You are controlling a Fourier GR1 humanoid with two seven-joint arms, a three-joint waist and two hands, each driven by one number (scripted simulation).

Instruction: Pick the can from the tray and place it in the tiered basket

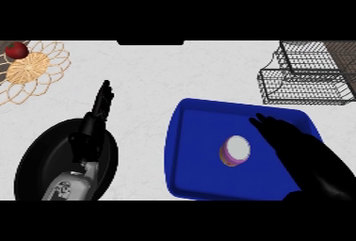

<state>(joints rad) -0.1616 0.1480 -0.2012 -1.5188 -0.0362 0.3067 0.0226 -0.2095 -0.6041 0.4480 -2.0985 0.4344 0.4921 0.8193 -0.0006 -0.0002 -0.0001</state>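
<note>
Hovering over the right part of the tray [184, 155], the right hand [288, 136] has its fingers stretched out and holds nothing; its fingertips lie just beside the can [236, 150], to the can's right. The can stands upright near the tray's middle, pale lid up, purple side showing. It looks stiff, light and smooth, likely slippery, so a hold round its side wall seems best. The left hand [94, 124] rests open, fingers up, over a black pan [42, 160] at the left. The table [173, 70] is pale and flat. The wire basket [306, 75] waits at the far right; a mat [31, 70] with an apple [16, 49] lies far left.
</note>
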